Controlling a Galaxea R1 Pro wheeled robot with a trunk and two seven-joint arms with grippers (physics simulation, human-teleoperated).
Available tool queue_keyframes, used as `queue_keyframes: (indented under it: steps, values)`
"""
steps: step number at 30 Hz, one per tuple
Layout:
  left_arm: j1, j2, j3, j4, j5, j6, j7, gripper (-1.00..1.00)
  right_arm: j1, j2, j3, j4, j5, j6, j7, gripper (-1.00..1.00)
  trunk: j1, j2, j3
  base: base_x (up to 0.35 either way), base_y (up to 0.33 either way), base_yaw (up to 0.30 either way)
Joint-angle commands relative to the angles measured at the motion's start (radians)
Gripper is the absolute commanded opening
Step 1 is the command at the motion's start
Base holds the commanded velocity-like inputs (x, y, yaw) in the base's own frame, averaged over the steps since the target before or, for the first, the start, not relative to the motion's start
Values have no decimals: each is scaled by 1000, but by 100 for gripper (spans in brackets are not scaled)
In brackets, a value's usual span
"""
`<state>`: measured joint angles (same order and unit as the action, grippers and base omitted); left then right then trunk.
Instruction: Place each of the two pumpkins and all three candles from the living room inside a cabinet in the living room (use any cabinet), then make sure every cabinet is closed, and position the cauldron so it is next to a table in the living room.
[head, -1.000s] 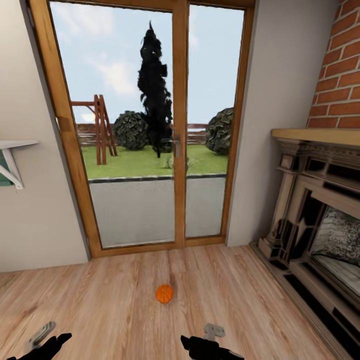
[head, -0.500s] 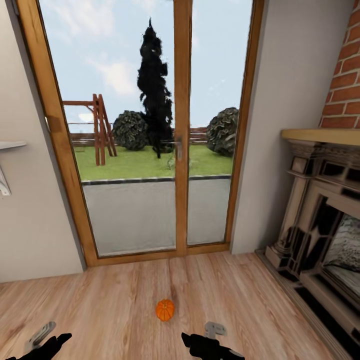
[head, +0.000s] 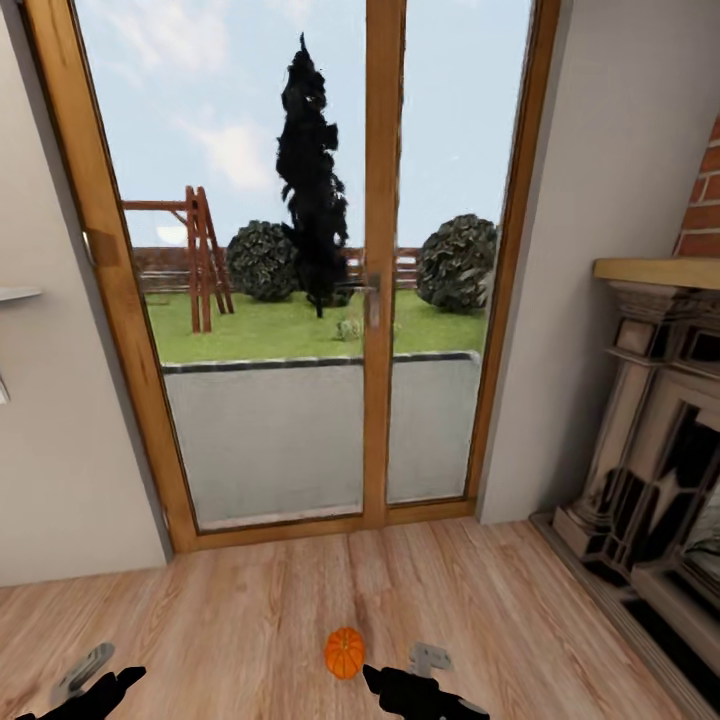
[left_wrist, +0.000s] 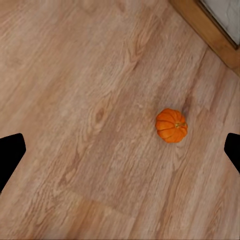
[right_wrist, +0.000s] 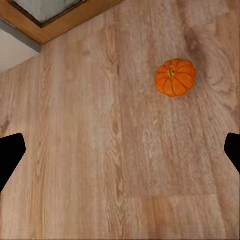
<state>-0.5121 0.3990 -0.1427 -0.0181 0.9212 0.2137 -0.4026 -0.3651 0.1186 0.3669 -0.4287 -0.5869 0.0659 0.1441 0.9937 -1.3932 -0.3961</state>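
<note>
Right gripper (head: 395, 690) now sits just beside the nearer-looming pumpkin (head: 344, 652).

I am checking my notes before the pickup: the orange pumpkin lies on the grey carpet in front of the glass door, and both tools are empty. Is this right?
One detail is wrong: the pumpkin lies on the light wood-plank floor, not on a grey carpet, as the head view shows. It is in front of the glass door, and the left tool and the right tool are empty.

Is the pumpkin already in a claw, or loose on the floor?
Loose on the floor: the pumpkin sits alone on the wood planks, apart from the right claw.
</note>
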Motion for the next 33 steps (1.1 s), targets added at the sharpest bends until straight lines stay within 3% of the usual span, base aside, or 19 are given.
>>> queue_keyframes:
  steps: [1,15,19,21,23,24,25,26,28,29,30,31,33]
  values:
    - [0,0,-8,0,10,6,-2,100,-1,0,3,-1,-7,3,0,100,1,-1,-1,286,170,0]
    - [0,2,-8,-1,10,7,-15,100,0,0,1,6,-10,3,0,100,1,-1,-1,277,187,0]
    - [-1,16,-8,-2,10,16,-71,100,0,-1,-5,9,-16,-1,0,100,1,-1,-1,275,190,0]
    - [-2,51,-9,-2,6,64,-242,100,0,-2,-6,10,-20,-28,0,100,1,-1,-1,274,137,0]
    - [-2,90,-14,-6,-3,172,-426,100,0,-2,-6,11,-21,-42,1,100,1,-1,-1,258,61,0]
    - [-2,100,-15,-10,-5,204,-475,100,0,-2,-6,11,-22,-44,2,100,1,-1,-1,250,38,0]
    - [-3,122,-16,-26,-8,264,-573,100,0,-2,-6,12,-23,-48,4,100,1,-1,-1,246,25,0]
    - [-3,133,-17,-39,-9,293,-621,100,0,-2,-6,12,-23,-49,6,100,1,-1,-1,244,20,0]
    - [-3,186,-22,-112,-10,385,-798,100,0,-2,-6,12,-23,-52,9,100,1,-1,-1,241,10,0]
    - [-3,214,-23,-157,-10,425,-891,100,0,-2,-6,12,-23,-53,9,100,1,-1,-1,243,5,0]
    - [-3,248,-23,-213,-12,489,-1036,100,0,-2,-6,12,-23,-54,10,100,1,-1,-1,129,2,0]
    - [-3,262,-19,-236,-8,523,-1139,100,0,-2,-6,12,-24,-55,11,100,1,-1,-1,53,1,0]
    - [-3,266,-15,-245,-4,532,-1168,100,-1,-2,-6,13,-24,-54,11,100,1,-1,-1,30,0,0]
